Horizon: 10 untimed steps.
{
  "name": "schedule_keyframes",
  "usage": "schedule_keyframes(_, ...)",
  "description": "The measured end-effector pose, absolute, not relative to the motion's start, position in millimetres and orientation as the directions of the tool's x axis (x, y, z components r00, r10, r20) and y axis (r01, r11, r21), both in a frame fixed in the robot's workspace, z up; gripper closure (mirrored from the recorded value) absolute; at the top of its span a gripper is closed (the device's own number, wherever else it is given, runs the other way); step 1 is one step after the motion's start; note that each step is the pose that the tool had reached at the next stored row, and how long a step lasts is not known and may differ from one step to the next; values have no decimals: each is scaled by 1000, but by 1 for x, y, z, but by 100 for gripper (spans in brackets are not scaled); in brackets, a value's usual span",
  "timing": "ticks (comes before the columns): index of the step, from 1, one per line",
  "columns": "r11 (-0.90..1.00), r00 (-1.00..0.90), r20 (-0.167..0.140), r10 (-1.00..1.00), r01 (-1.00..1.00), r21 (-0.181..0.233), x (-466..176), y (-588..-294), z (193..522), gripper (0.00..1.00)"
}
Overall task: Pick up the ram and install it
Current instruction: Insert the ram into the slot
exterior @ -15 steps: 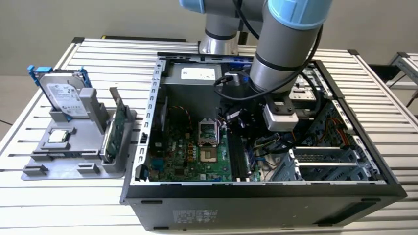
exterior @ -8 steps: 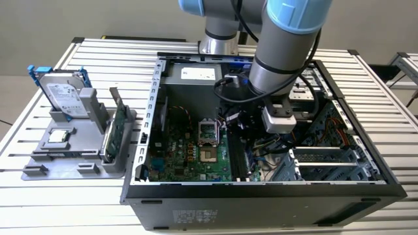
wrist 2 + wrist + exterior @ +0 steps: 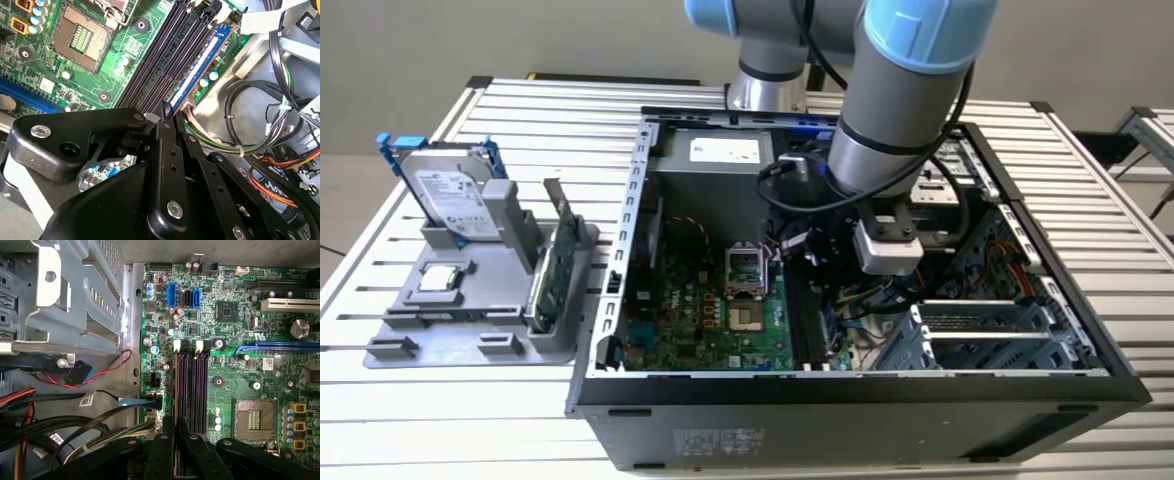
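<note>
Now, step: seating the ram (image 3: 200, 67), a long thin stick with a blue label strip, in the outermost black memory slot (image 3: 177, 390) beside the green motherboard (image 3: 125, 47).
Doing it well: I judge it needs level, straight pressure until the end latches catch.
Gripper: black fingers (image 3: 166, 116) pinched together on the ram's top edge.
Arm pose: grey arm (image 3: 894, 130) reaches steeply down into the open black computer case (image 3: 854, 385).

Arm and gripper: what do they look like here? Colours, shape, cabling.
The arm is built of silver-grey tubular links with light-blue caps at the joints. A black cable loops along its lower link, down to a pale grey wrist block. The gripper is matte black in both wrist views: chunky linkage fingers joined by silver hex-head screws, tapering to narrow tips.
</note>
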<state>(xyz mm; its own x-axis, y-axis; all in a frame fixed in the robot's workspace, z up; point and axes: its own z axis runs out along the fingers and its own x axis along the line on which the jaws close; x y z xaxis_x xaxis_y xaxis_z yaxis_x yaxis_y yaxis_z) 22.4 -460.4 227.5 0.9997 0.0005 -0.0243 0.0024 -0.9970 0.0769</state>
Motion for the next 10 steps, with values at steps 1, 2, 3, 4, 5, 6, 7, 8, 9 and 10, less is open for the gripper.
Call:
schedule_keyframes(1,-997,1000,-24,0,2,77,22,-460,226,100)
schedule_keyframes(2,-997,1000,-24,1,2,77,22,-460,225,100)
schedule_keyframes(3,-997,1000,-24,1,2,77,22,-460,224,100)
schedule_keyframes(4,-997,1000,-24,1,2,77,22,-460,223,100)
schedule_keyframes(5,-997,1000,-24,1,2,77,22,-461,223,100)
schedule_keyframes(6,-997,1000,-24,0,2,77,22,-461,222,100)
schedule_keyframes(7,-997,1000,-25,0,2,77,22,-461,222,100)
schedule_keyframes(8,-997,1000,-25,0,2,77,22,-461,221,100)
schedule_keyframes(9,-997,1000,-25,0,2,77,22,-460,221,100)
schedule_keyframes(10,-997,1000,-25,0,2,77,22,-460,221,100)
